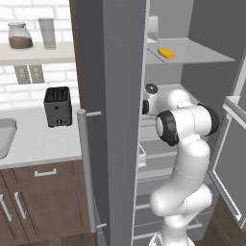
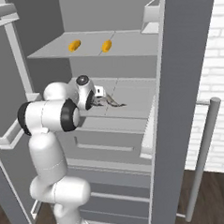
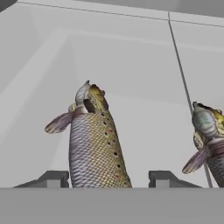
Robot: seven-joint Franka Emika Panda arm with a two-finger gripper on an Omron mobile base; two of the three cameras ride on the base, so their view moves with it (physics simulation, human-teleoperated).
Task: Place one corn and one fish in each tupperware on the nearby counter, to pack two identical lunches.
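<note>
A white robot arm is seen reaching into an open grey refrigerator. In the hand view, the gripper (image 3: pixel 105 179) is placed around a speckled grey-brown fish (image 3: pixel 96 144), whose body lies between the two dark finger tips (image 3: pixel 159 178) and points away from the camera. A gap is visible between each tip and the fish's sides, so the jaws are spread around it and it cannot be told that they press on it. A second fish (image 3: pixel 209 135) is seen just to the right of the first, partly cut off by the picture's edge. Both lie on the pale grey refrigerator shelf (image 3: pixel 140 78).

In the right base view, the gripper (image 2: pixel 100 101) is held at the middle shelf with the fish (image 2: pixel 114 102) lying just beyond it. On the higher shelf (image 2: pixel 128 45), farther back, two stubby yellow-orange corn cobs are set apart: one to the left (image 2: pixel 74 45) and one to the right (image 2: pixel 107 45).

In the left base view, one corn cob (image 1: pixel 166 53) is seen on that upper shelf. To the left of the refrigerator, a pale counter (image 1: pixel 43 139) over dark brown cabinets carries a black toaster (image 1: pixel 57 106), with a wall shelf (image 1: pixel 33 54) above it.
</note>
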